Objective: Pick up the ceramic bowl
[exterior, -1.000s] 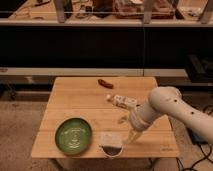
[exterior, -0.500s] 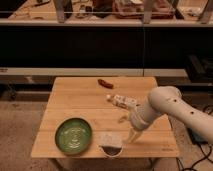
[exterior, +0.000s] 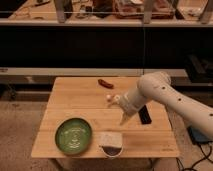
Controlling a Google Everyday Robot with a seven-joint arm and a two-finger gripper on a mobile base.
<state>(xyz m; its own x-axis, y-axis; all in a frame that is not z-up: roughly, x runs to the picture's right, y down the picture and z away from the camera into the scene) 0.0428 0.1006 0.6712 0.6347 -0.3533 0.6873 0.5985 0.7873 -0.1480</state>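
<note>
The ceramic bowl (exterior: 73, 136) is a wide, shallow green dish with a pale pattern in its centre. It sits on the front left part of the wooden table (exterior: 80, 105). My gripper (exterior: 124, 119) hangs at the end of the white arm (exterior: 160, 92), which reaches in from the right. It points down over the table's middle, to the right of the green bowl and apart from it. It is just above and behind a smaller white bowl (exterior: 111, 142) with a dark inside. Nothing shows in the gripper.
A red oblong item (exterior: 105, 83) lies near the table's back edge. A flat black object (exterior: 144, 115) lies on the right, under the arm. A small white item (exterior: 109, 98) sits near the wrist. Dark shelving stands behind the table.
</note>
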